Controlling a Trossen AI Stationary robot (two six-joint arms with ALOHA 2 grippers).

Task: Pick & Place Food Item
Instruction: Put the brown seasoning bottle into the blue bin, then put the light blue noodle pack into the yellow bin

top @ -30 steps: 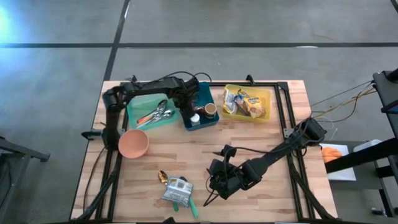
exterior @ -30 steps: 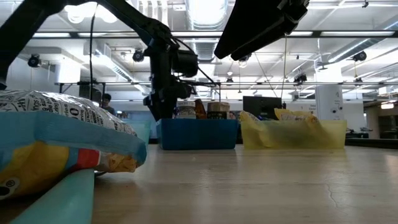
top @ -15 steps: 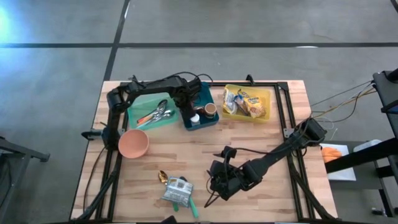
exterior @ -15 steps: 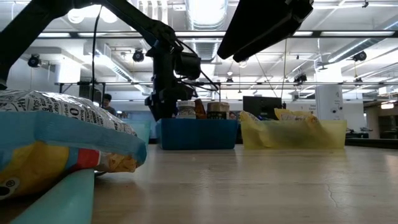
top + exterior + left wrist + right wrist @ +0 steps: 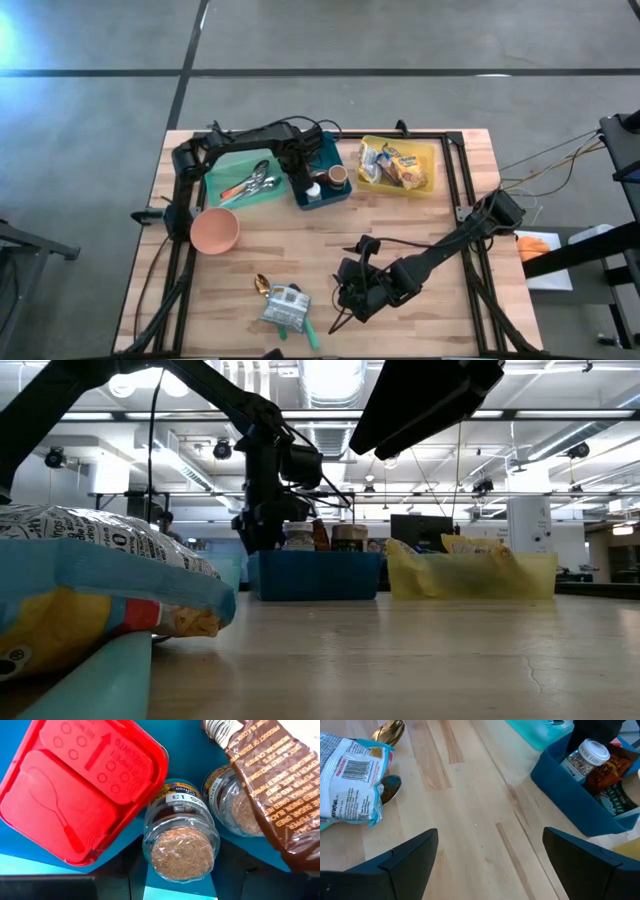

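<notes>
Left gripper point(image 5: 300, 178) pointing down inside blue bin point(image 5: 335, 193), fingers clamped on cork-stoppered jar point(image 5: 181, 839). Right gripper point(image 5: 345, 300) spread wide over table point(image 5: 440, 310), near snack packet point(image 5: 283, 306).

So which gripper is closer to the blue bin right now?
Left. The left gripper is down inside the blue bin, around a cork-topped jar. The right gripper hangs open over bare table, well short of it.
</notes>
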